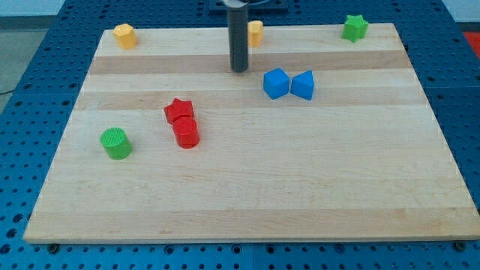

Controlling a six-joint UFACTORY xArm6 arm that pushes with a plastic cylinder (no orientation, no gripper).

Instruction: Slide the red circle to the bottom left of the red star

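The red circle (186,133), a short cylinder, sits on the wooden board (247,195) left of centre. It touches the red star (178,111) and lies just below it, slightly to the right. My tip (239,70) is the lower end of the dark rod near the view's top centre. It stands well above and to the right of both red blocks, touching no block.
A green circle (116,143) lies left of the red blocks. Two blue blocks (276,83) (303,85) sit right of my tip. A yellow block (124,35) is at top left, another yellow block (255,33) behind the rod, a green star (355,28) at top right.
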